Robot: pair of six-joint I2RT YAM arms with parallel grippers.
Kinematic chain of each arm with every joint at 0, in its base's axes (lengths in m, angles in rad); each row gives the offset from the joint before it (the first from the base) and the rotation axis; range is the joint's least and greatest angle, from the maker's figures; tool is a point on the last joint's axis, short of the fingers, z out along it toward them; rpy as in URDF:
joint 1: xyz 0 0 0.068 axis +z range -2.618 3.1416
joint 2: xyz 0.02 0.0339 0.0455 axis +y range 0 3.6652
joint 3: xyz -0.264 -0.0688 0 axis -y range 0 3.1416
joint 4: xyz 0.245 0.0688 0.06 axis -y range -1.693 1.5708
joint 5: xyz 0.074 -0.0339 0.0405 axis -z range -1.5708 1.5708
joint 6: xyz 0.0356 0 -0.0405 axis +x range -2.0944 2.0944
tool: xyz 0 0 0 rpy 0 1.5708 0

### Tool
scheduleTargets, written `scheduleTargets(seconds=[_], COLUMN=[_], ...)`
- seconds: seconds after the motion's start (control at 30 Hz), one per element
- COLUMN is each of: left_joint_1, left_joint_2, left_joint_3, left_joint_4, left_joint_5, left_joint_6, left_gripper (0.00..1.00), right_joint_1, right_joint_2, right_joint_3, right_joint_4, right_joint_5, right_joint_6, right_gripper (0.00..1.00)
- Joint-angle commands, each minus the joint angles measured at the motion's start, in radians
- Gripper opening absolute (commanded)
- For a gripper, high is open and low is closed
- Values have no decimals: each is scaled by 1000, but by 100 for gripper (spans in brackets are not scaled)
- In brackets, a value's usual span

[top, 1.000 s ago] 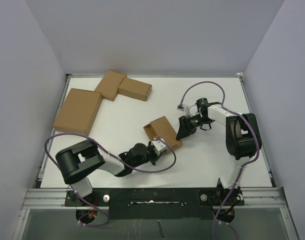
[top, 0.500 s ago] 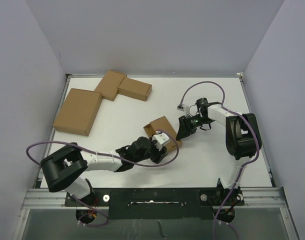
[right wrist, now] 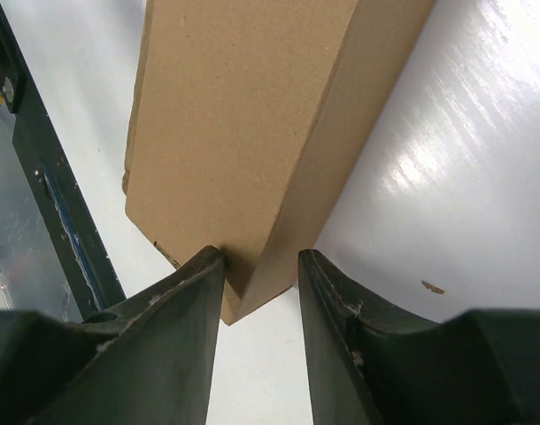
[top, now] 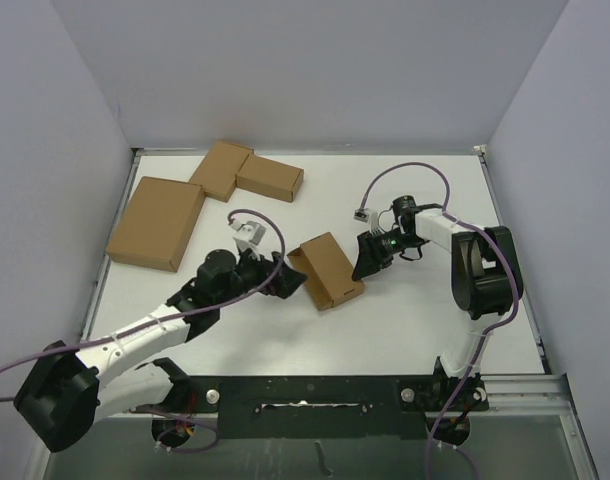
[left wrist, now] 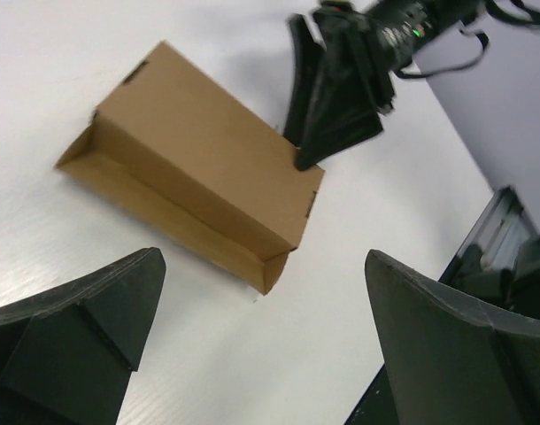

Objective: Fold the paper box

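The brown paper box (top: 327, 270) lies mid-table, its top closed and a long flap lying open along its left side (left wrist: 164, 212). My left gripper (top: 283, 284) hovers just left of the box and apart from it, open wide; in the left wrist view its fingers (left wrist: 75, 341) frame bare table, with the box (left wrist: 199, 168) ahead. My right gripper (top: 367, 260) is at the box's right edge. The right wrist view shows this gripper (right wrist: 261, 266) shut on the box's corner edge (right wrist: 252, 115), one finger on the top face and one against the side.
Three folded cardboard boxes sit at the back left: a large flat one (top: 157, 222) and two smaller ones (top: 222, 168) (top: 270, 178). Grey walls close in the table on three sides. A purple cable (top: 410, 170) loops above the right arm.
My left gripper has let go at the box's near end, opened fully, and swung from the near side round to the box's left. The right gripper and the box have barely moved.
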Motion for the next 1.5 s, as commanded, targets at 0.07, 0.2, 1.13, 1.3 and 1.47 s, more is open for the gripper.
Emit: scheduleTargets(seconds=[0.07, 0.2, 1.13, 1.3, 1.47], left_joint_1=[166, 181, 226, 226, 226], left_joint_2=[-64, 10, 675, 714, 743], left_joint_3=[-97, -89, 266, 319, 342], left_joint_4=[46, 53, 169, 131, 105], left_joint_5=[142, 80, -49, -44, -33], left_joint_6=[-311, -361, -560, -564, -561], left_gripper=[98, 98, 87, 79, 57], right_joint_1=[7, 9, 37, 43, 45], right_joint_2=[27, 27, 35, 34, 31], right_joint_3=[11, 12, 17, 17, 19], right_joint_4=[18, 19, 13, 11, 11], right_joint_5=[112, 109, 113, 115, 117], right_joint_6=[-46, -50, -62, -64, -65], right_gripper=[38, 38, 38, 38, 38])
